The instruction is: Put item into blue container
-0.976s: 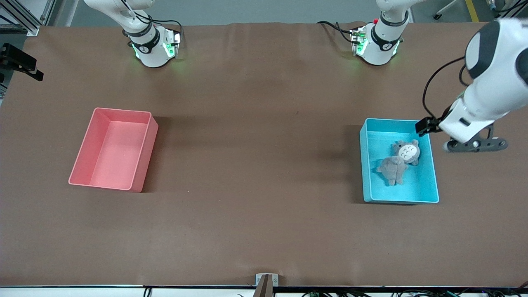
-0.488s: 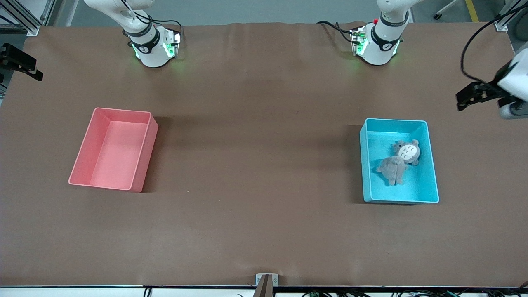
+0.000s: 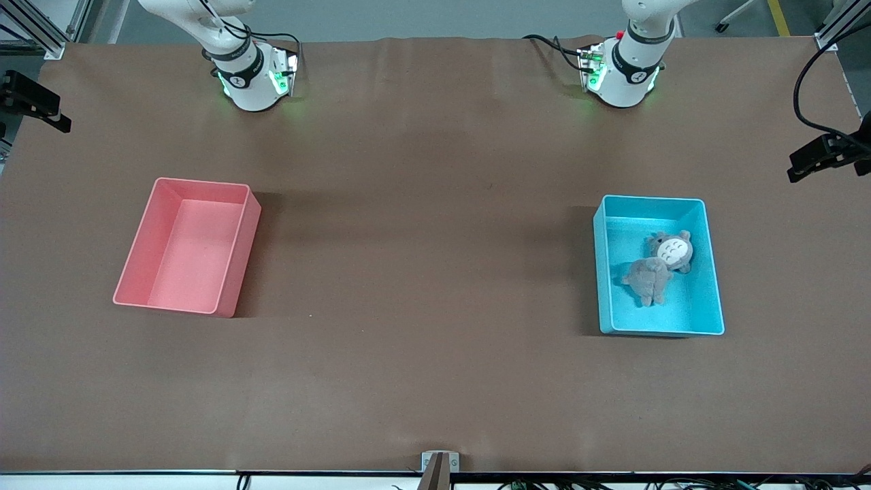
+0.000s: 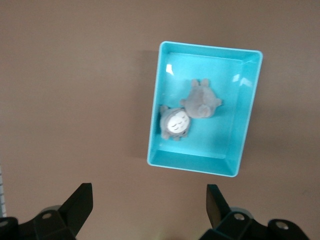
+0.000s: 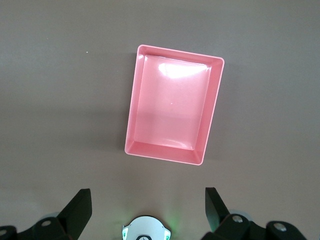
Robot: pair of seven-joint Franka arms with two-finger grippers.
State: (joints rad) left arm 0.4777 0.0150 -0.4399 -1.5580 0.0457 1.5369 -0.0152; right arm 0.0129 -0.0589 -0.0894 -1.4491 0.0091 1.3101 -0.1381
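Cyan-blue plastic, the blue container (image 3: 657,332) sits toward the left arm's end of the table (image 3: 435,381), holding two grey plush toys (image 3: 656,267) that touch each other. Over it the left gripper (image 4: 150,207) hangs with fingers (image 4: 80,205) spread wide and empty, bin between and ahead of the tips. The right gripper (image 5: 147,210) waits likewise agape over the pink bin (image 5: 131,125).

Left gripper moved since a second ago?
Yes. The left gripper, open, has drawn up and away from the blue container, out toward the left arm's table edge.
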